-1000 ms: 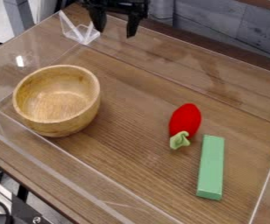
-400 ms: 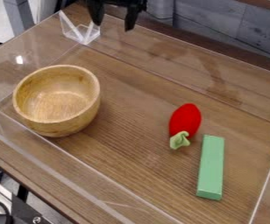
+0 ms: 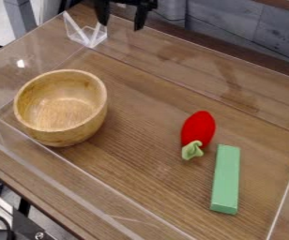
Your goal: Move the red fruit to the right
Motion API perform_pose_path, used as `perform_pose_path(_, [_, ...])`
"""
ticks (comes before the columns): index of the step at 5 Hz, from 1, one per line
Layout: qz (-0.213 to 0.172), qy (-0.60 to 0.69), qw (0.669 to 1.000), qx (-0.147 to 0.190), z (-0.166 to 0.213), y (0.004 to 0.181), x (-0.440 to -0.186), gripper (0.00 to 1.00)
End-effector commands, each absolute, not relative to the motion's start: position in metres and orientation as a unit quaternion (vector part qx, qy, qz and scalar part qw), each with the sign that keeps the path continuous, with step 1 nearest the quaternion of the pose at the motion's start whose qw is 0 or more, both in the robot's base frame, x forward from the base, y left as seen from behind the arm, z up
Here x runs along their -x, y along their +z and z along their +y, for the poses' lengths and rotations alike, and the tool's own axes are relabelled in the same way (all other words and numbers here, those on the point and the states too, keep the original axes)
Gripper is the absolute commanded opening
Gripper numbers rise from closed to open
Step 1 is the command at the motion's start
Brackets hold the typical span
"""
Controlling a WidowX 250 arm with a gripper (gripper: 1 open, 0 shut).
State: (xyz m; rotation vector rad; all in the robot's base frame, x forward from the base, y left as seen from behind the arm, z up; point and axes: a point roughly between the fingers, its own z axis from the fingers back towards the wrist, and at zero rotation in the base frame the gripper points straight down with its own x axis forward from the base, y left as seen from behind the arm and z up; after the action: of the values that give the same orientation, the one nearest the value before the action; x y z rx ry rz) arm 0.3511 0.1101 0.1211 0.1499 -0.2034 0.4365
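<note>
The red fruit (image 3: pixel 199 129) is a small matte red oval with a light green stem end pointing toward the front. It lies on the wooden table, right of centre. My gripper (image 3: pixel 122 19) hangs at the far top edge of the view, well away from the fruit, with its two dark fingers spread apart and nothing between them. Only the fingers' lower parts show.
A wooden bowl (image 3: pixel 61 106) stands at the left. A long flat green block (image 3: pixel 226 178) lies just right of and in front of the fruit. Clear acrylic walls (image 3: pixel 84 34) ring the table on all sides.
The gripper has risen slightly toward the top edge of the view. The fruit, bowl and block have not moved.
</note>
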Motion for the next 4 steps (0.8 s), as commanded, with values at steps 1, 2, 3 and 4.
perform_pose_path(1, [-0.129, 0.206, 0.967, -0.08, 0.107, 0.136, -0.359, 1.0])
perform_pose_path(2, [-0.126, 0.196, 0.969, -0.083, 0.105, 0.132, -0.36, 1.0])
perform_pose_path(3, [-0.114, 0.145, 0.98, -0.073, 0.08, 0.126, -0.348, 1.0])
perform_pose_path(4, [-0.106, 0.089, 0.989, -0.059, 0.04, 0.122, -0.335, 1.0])
